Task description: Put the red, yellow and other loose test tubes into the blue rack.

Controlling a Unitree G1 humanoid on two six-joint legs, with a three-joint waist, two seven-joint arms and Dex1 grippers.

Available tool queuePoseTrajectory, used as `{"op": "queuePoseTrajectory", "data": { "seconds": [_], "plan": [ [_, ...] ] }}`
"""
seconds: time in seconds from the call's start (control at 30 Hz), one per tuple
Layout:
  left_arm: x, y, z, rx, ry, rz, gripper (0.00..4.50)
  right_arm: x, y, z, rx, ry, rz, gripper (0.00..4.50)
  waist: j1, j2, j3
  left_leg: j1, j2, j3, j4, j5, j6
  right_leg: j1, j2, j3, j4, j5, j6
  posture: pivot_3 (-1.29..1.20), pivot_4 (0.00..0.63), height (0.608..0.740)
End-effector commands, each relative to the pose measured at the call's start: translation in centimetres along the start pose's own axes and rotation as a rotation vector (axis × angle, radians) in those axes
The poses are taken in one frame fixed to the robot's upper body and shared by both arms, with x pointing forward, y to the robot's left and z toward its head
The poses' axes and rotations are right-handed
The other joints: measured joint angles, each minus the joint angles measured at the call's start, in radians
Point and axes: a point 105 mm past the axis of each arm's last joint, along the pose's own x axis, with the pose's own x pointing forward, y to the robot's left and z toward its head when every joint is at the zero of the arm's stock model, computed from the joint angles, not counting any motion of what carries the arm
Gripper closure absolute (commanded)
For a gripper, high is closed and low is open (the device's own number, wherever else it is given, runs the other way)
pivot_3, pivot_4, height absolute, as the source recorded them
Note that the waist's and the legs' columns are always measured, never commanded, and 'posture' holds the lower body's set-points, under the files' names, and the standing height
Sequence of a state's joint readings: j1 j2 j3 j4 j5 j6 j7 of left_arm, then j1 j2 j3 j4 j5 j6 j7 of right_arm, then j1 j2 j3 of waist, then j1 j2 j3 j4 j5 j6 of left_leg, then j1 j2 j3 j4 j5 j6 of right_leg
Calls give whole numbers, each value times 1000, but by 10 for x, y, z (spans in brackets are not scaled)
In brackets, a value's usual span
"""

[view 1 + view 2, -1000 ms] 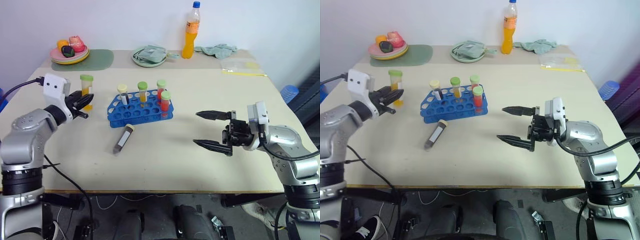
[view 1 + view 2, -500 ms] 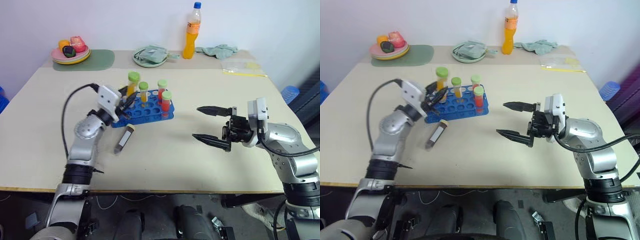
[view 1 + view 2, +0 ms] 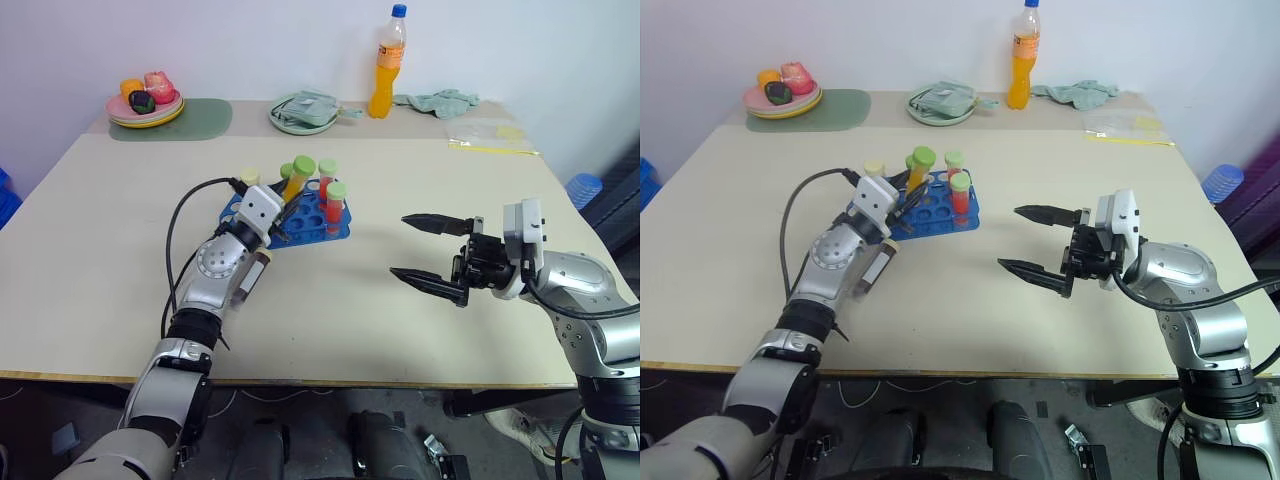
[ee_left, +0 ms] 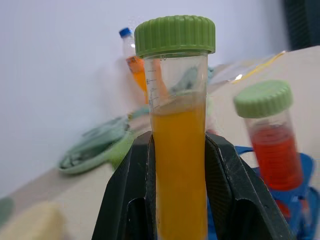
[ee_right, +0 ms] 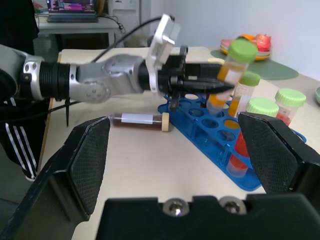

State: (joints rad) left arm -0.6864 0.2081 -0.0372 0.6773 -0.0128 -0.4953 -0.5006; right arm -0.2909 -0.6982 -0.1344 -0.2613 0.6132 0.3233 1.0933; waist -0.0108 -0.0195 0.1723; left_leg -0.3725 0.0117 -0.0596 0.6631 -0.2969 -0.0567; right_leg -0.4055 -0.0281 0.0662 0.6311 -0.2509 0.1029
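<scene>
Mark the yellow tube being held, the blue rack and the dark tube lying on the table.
yellow tube (image 4: 180, 165): left wrist view, on the orange-filled body between the left jaws.
blue rack (image 5: 210, 134): right wrist view, on its top plate among the free holes.
dark tube (image 5: 136, 120): right wrist view, on its white label.

Bare table (image 3: 420, 340) fills the lower middle between the left gripper (image 3: 284, 212) and right gripper (image 3: 432, 253). At centre left, capped tubes (image 3: 335, 203) crowd the rack (image 3: 325, 229); a dark tube (image 3: 877, 268) lies just below it.
</scene>
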Motion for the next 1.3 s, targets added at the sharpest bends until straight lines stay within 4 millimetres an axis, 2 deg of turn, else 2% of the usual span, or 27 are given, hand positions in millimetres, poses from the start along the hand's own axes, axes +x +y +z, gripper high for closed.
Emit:
{"op": "queuePoseTrajectory", "data": {
  "seconds": [0.03,0.33,0.57,0.7,0.83,1.0,1.27,1.3],
  "plan": [
    [1,-1,5,-15,-33,-1,3720,-3,-2,14,-49,-20,-7,0,-2,0,0,0,0,0,0,0,0,0,0,0,0,0,0,0,150,740],
    [0,-2,2,-45,-28,12,3720,-6,-6,14,-63,-9,-27,0,-1,0,0,0,0,0,0,0,0,0,0,0,0,0,0,0,150,740],
    [-14,-10,-7,-78,-7,1,3720,-7,-8,16,-72,-6,-31,0,-2,1,-1,1,0,0,0,0,0,0,0,0,0,0,0,0,150,740],
    [-17,-9,-7,-83,-5,12,3720,-7,-8,15,-74,-4,-28,0,-2,1,-1,1,0,0,0,0,0,0,0,0,0,0,0,0,150,740],
    [-15,-5,-11,-133,6,45,3720,-6,-8,14,-75,-3,-24,0,-2,1,-1,1,0,0,0,0,0,0,0,0,0,0,0,0,150,740],
    [-15,5,-22,-317,39,145,3720,-5,-7,14,-76,-7,-21,0,-3,1,-1,1,0,0,0,0,0,1,1,0,0,0,0,0,150,740],
    [-19,5,-20,-347,33,124,3720,-6,-7,14,-78,-4,-24,0,-4,1,-1,1,0,0,0,0,0,1,1,0,0,0,0,0,150,740],
    [-20,6,-20,-346,35,118,3220,-6,-7,13,-78,-5,-21,0,-4,1,-1,1,0,0,0,0,0,1,1,0,0,0,0,0,150,740]
  ]
}}
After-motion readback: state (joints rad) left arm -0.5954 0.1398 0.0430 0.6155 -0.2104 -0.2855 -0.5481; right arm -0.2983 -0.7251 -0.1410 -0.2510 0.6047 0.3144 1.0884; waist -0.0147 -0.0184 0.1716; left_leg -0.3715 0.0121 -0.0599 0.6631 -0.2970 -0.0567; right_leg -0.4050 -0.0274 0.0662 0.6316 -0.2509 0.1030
